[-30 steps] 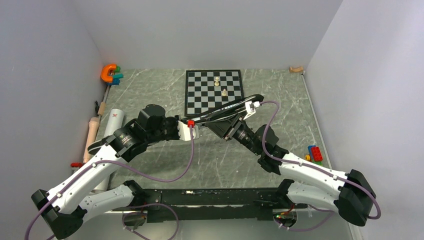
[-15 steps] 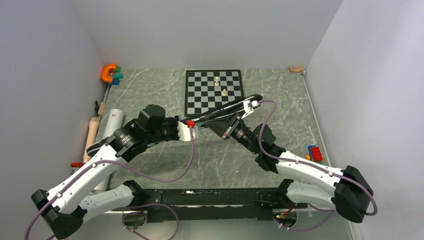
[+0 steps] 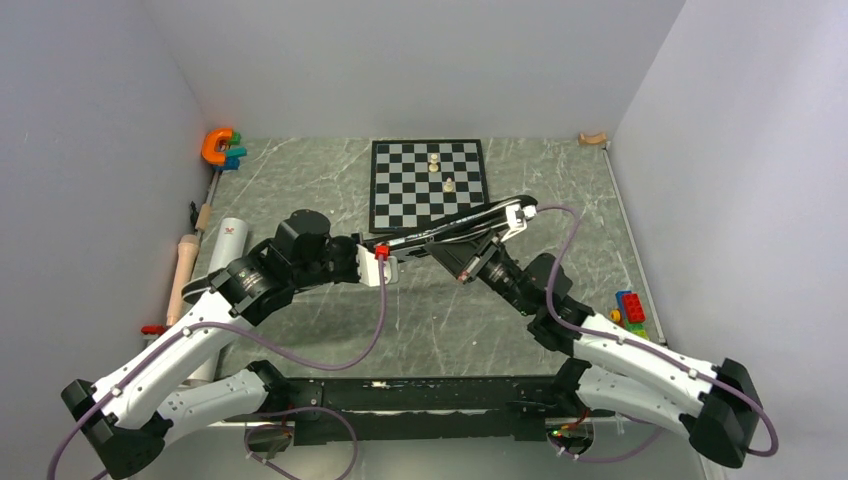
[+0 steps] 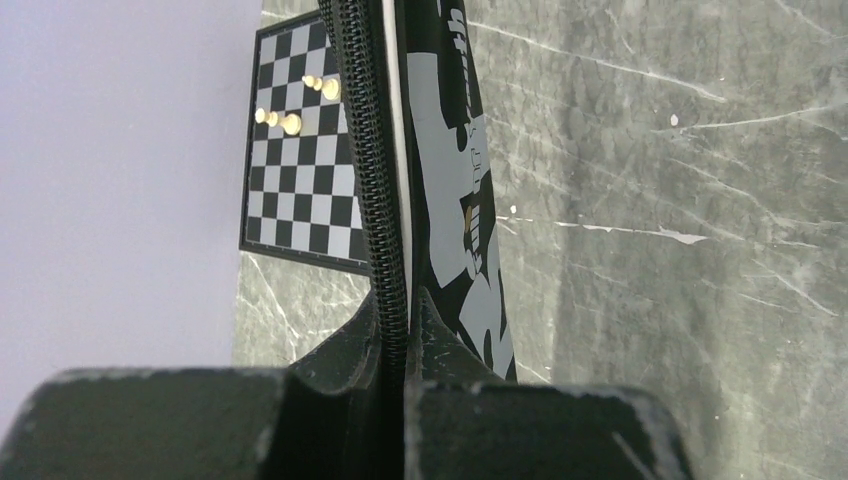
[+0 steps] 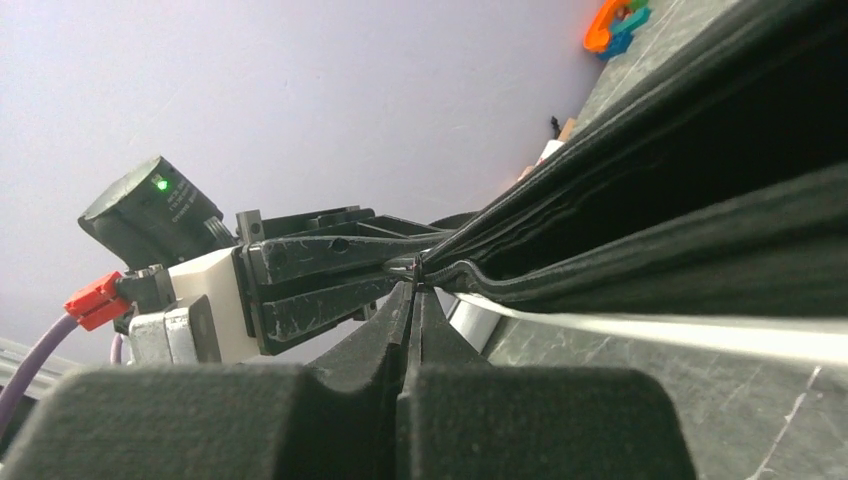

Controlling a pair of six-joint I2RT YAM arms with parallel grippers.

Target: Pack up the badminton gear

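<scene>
Bag (image 4: pixel 440 150) hung over the chessboard's (image 3: pixel 400 200) near edge | my left gripper (image 4: pixel 397 300) clamped its zip edge, my right gripper (image 5: pixel 415 290) pinched what looked like the zip pull (image 5: pixel 416 268) | best: draw straight along the zip, left holding taut.

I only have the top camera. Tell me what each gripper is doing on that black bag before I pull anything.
Observer: In the left wrist view the left gripper is shut on the bag right at its zipper. The teeth run straight out of its grip.
Operator: Now the right one.
Observer: The right gripper is shut too, its tips at a small tab where the bag's two edges meet, close beside the left gripper. I cannot tell whether the tab is pinched.
Operator: Say if the bag is open.
Observer: Beyond that tab the edges part, with a dark gap between them.
</scene>
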